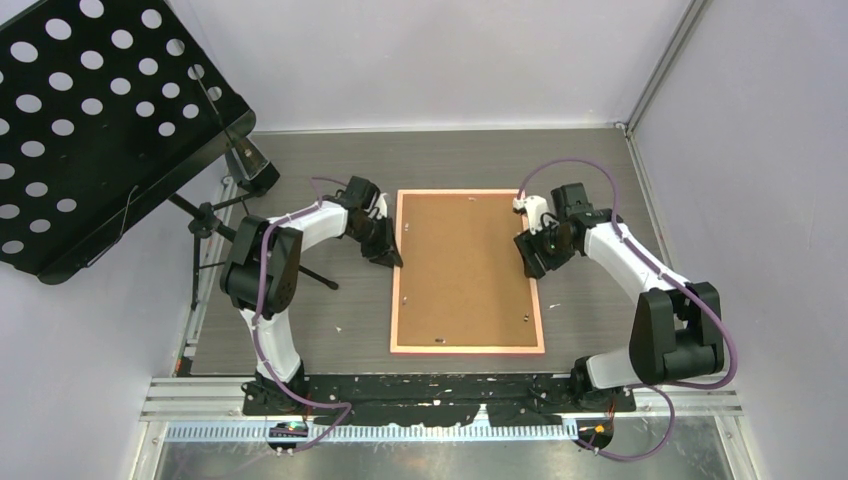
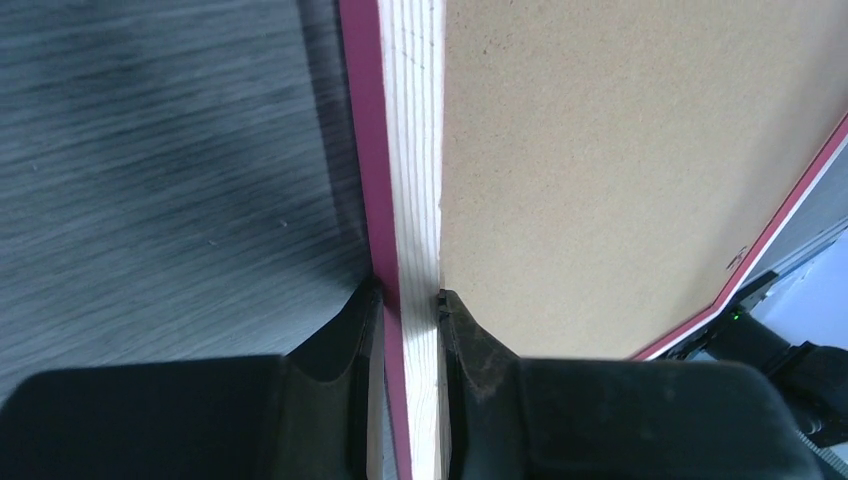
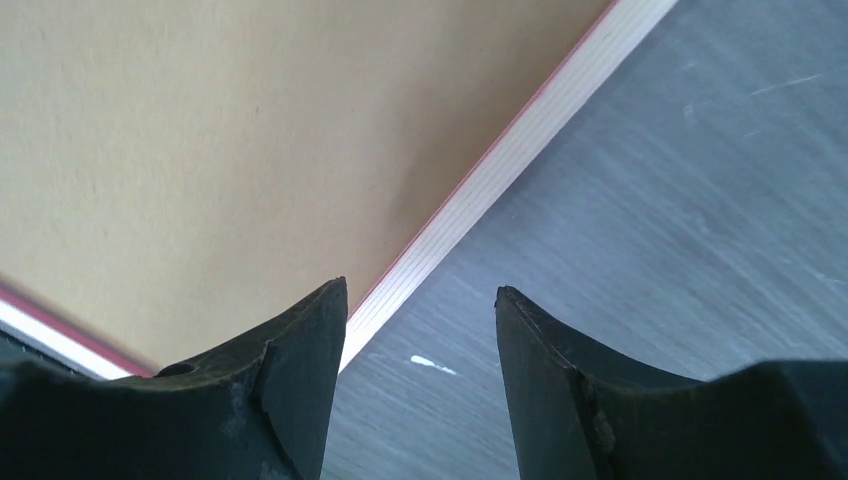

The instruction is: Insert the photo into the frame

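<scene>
The frame (image 1: 468,270) lies flat in the middle of the table, its brown board back facing up inside a thin pink-orange rim. My left gripper (image 1: 392,258) is shut on the frame's left rail. In the left wrist view one finger presses the outer side and the other the board side of the pale rail (image 2: 412,150), with the gripper (image 2: 410,300) straddling it. My right gripper (image 1: 528,262) stands open at the frame's right edge. Its left finger (image 3: 300,350) overlaps the rail (image 3: 480,190) and the right finger is over bare table, nothing between them. The photo is hidden.
A black perforated music stand (image 1: 90,120) on a tripod stands at the far left, overhanging the table's left edge. Small clips dot the board back (image 1: 440,340). Pale walls close in behind and on the right. Grey wood-grain table (image 1: 600,170) surrounds the frame.
</scene>
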You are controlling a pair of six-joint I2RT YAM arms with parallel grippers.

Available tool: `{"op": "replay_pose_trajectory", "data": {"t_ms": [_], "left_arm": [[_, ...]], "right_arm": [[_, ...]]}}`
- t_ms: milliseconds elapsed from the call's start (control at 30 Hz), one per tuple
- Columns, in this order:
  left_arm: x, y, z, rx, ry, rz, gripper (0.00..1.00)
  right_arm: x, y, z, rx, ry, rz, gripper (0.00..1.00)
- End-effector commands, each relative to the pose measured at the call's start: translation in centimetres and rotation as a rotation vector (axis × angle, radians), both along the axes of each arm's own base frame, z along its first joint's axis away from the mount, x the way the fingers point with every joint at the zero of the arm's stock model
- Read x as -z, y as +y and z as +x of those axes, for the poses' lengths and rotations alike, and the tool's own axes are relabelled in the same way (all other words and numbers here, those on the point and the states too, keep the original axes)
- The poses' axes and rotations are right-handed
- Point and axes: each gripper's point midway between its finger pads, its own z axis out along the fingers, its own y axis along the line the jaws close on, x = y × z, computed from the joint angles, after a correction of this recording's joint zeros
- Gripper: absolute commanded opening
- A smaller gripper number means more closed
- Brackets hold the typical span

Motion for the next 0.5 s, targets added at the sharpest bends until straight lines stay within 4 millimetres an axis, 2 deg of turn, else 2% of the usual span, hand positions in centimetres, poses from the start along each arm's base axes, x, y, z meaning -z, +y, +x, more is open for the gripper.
{"op": "replay_pose_trajectory", "data": {"t_ms": [0, 333, 467], "left_arm": [[-0.4, 0.0, 3.2, -0.087, -0.112, -0.011, 0.00], [-0.6, 1.0, 5.5, -0.221, -0.130, -0.013, 0.00], [-0.4, 1.7, 6.0, -0.266, -0.124, -0.018, 0.00]], "right_arm": [[-0.2, 0.2, -1.7, -0.089, 0.001, 0.005, 0.62], [0.5, 0.1, -2.2, -0.100, 0.014, 0.003, 0.61], [0.6, 0.5, -3.1, -0.148, 0.050, 0.023, 0.62]]}}
